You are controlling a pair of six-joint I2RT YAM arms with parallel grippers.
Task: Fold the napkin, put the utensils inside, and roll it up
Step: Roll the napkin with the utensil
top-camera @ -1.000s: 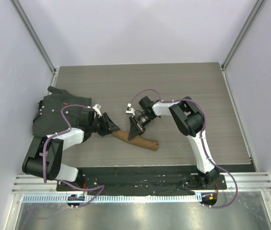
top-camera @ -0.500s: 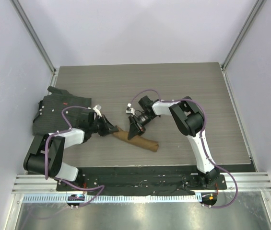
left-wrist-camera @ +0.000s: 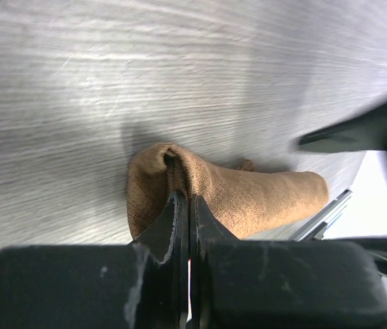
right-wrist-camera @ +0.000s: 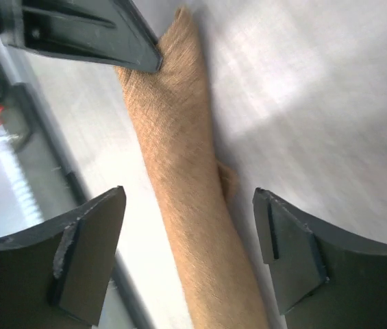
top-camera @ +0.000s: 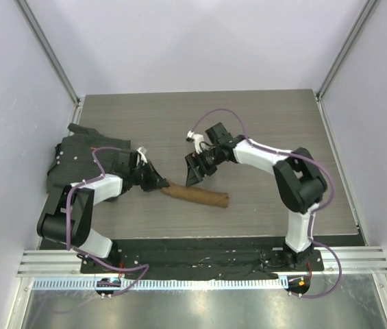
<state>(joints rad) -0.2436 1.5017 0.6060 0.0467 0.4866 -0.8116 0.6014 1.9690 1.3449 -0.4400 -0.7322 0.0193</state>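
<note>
The napkin (top-camera: 196,195) is a tan-brown roll lying across the table's near middle, also in the left wrist view (left-wrist-camera: 248,199) and the right wrist view (right-wrist-camera: 179,171). My left gripper (top-camera: 160,184) is shut, its tips (left-wrist-camera: 185,199) pinching a crease at the roll's left end. Just above the roll's middle-left part, my right gripper (top-camera: 193,173) stands wide open. Its fingers (right-wrist-camera: 189,193) straddle the roll without touching it. The utensils are hidden.
A crumpled dark grey-black mat (top-camera: 87,161) lies at the table's left side, behind my left arm. A black strip (top-camera: 200,243) runs along the near table edge in front of the arm bases. White walls enclose the table on three sides.
My right gripper opened wide and let go of the roll, lifting back a little. My left gripper closed on the roll's left end. The roll turned slightly.
</note>
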